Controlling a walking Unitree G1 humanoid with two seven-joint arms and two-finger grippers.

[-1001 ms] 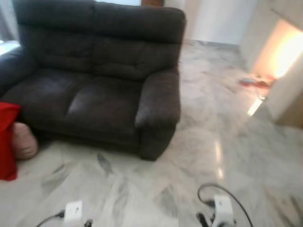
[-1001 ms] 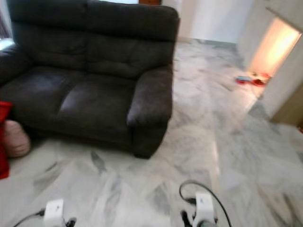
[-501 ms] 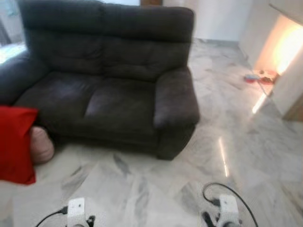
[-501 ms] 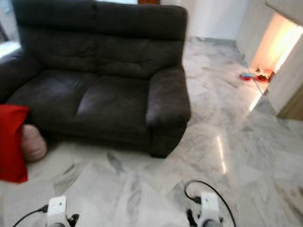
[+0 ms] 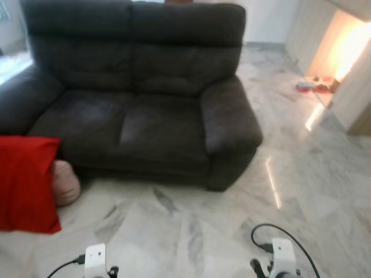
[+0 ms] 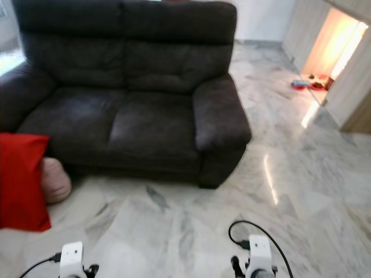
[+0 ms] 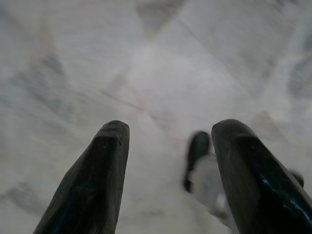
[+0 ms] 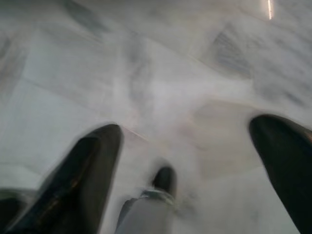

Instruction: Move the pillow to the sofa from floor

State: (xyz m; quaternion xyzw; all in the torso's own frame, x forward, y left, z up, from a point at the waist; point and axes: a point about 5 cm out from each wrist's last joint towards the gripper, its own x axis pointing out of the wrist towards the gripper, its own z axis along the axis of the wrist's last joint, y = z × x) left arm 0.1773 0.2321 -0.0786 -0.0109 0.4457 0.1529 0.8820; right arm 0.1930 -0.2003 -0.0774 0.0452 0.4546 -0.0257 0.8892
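**Red pillow on floor beside sofa, both grippers empty**

Red pillow [image 5: 26,182] stood on the marble floor [image 5: 191,231], propped at the sofa's [image 5: 139,98] front corner, on the robot's left. A pink cushion [image 5: 65,182] lay just beside it, against the sofa base. Seat cushions bare. Both arms hung low over the floor, well apart from the pillow. Left gripper [image 7: 168,175]: fingers spread, nothing between them. Right gripper [image 8: 187,170]: fingers wide apart, likewise grasping nothing. A bright doorway [image 5: 342,58] lay far right.
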